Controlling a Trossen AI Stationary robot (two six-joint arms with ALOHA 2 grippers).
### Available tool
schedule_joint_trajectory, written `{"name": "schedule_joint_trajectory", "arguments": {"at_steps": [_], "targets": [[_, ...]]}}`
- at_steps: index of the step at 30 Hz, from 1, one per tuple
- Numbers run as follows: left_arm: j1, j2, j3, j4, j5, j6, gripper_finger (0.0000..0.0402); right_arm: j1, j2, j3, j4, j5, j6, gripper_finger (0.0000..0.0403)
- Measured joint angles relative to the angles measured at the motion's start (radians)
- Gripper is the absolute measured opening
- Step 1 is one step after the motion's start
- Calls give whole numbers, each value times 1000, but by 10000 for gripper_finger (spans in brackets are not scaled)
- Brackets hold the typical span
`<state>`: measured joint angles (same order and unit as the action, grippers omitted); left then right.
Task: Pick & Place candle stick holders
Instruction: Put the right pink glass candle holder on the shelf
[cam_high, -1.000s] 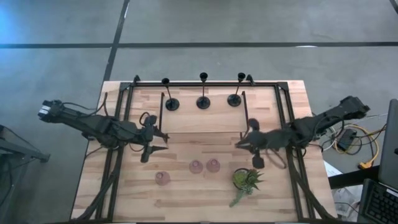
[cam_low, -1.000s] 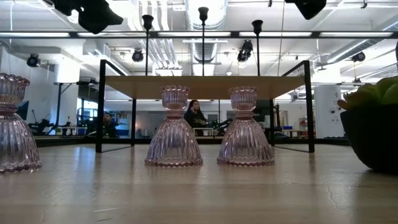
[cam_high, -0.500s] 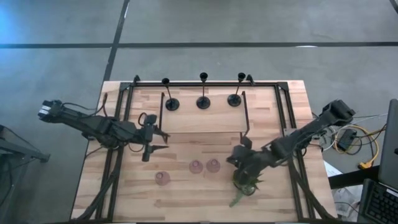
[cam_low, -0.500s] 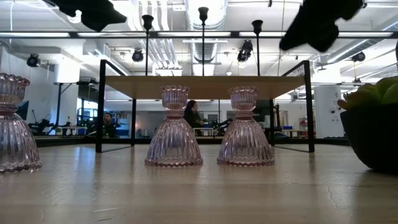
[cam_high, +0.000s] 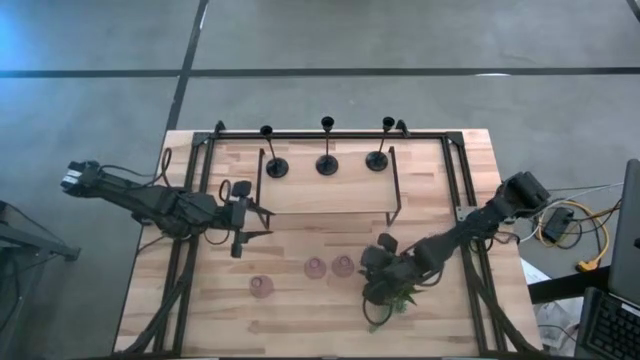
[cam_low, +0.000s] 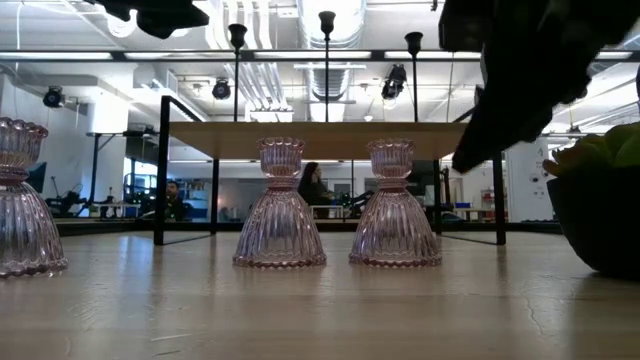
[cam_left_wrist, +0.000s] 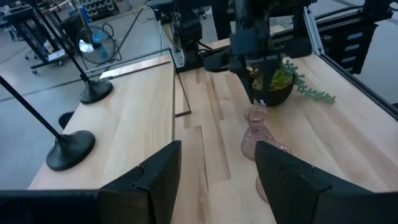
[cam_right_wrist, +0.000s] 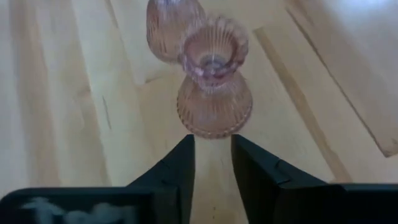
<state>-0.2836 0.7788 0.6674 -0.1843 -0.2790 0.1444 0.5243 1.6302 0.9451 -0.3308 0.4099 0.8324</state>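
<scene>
The left gripper hung over the left half of the wooden table, its fingers spread well apart and holding nothing; just in front of it and nearer the table's front edge stood the leftmost pink glass holder, alone and apart from the other two; along the back, on a raised wooden shelf carried by a black frame, three black candle stick holders stood upright in a row, the left stem, the middle stem and the right stem, each on its round disc base; toward the front centre, the middle pink holder and the right pink holder stood side by side, near each other but not touching, as the level view showed them; the right gripper hovered low just beside the right pink holder, its fingers narrowly parted and empty, the holder straight ahead of them and clear of both tips; the green potted plant sat directly under the right arm, close to the front edge.
</scene>
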Motion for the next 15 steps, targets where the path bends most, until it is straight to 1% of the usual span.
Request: {"name": "schedule_joint_trajectory", "arguments": {"at_steps": [7, 11, 15], "targets": [[0, 0, 0, -1, 0, 2, 209, -14, 73, 1, 22, 9, -25, 160], [0, 0, 0, 0, 0, 2, 209, -25, 87, 12, 23, 17, -51, 192], [0, 0, 0, 1, 0, 2, 209, -30, 85, 20, 32, 57, -88, 217]]}}
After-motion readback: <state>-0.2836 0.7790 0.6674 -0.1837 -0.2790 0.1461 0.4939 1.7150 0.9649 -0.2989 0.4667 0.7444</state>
